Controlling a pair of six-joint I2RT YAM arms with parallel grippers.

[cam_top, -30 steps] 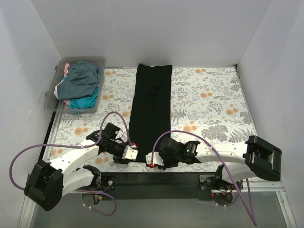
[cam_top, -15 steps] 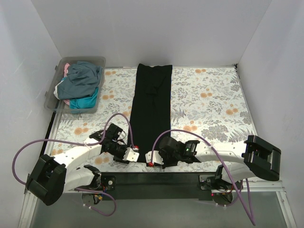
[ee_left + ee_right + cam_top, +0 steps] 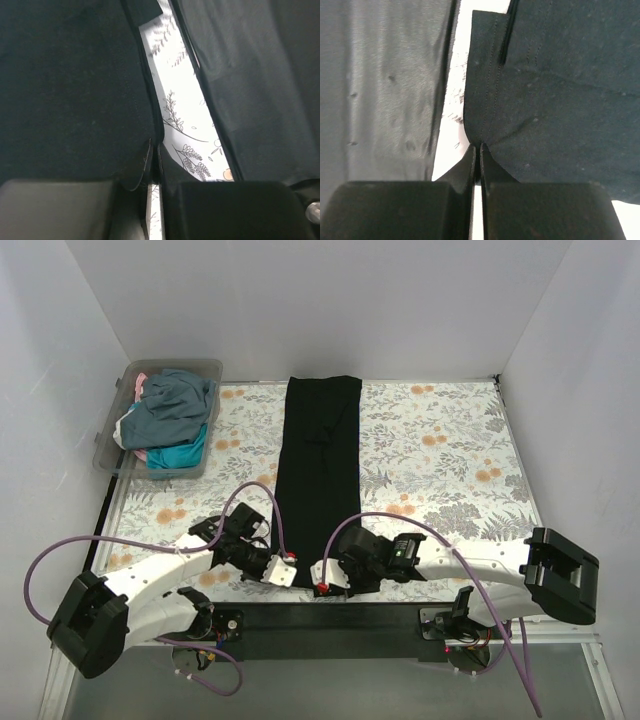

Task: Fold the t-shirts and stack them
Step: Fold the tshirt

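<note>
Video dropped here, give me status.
Left gripper and right gripper shut on near edge of long black cloth t-shirt. Shirt flat on floral table covering. Nothing blocking.

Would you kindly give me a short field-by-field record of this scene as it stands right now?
garment: black t-shirt, a long narrow strip lying flat on the floral table covering
left end effector: shut on the near end of the black t-shirt
right end effector: shut on that same near end, beside the left one
bin: clear plastic bin, far left, holding crumpled shirts in slate-blue, teal and pink
stack: no folded stack visible
</note>
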